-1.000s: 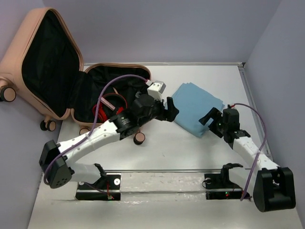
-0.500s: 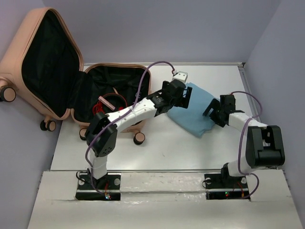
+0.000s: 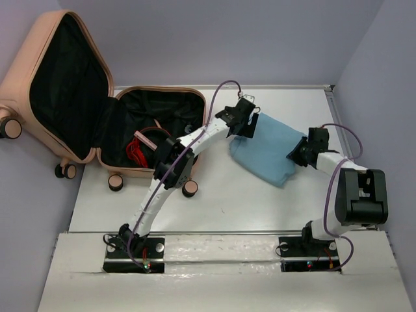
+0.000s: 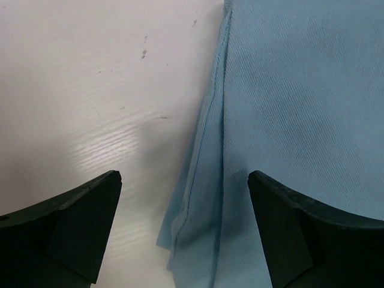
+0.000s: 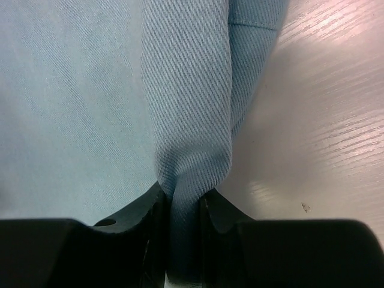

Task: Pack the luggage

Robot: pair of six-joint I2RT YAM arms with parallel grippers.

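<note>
**Now: cloth pinched on the right, straddled on the left**

Open at the far-left corner of the table (image 3: 214,201), the suitcase (image 3: 62,84) has a smooth peach-pink hard shell with rounded corners and a matte black fabric lining. Its lid stands up against the left wall, and its base lies flat with small round casters (image 3: 190,188) on its near side. Something red and looped (image 3: 136,151) lies in the base.

To its right, a light blue cloth (image 3: 270,153) lies on the pale, wood-grained table top. It is a twill weave with a stitched hem.

The left gripper (image 4: 183,177) is spread wide and holds nothing. One finger is over bare table and the other over the cloth, with the hem between them.

The right gripper (image 5: 183,192) is clamped on a raised fold at the cloth's right edge.
</note>
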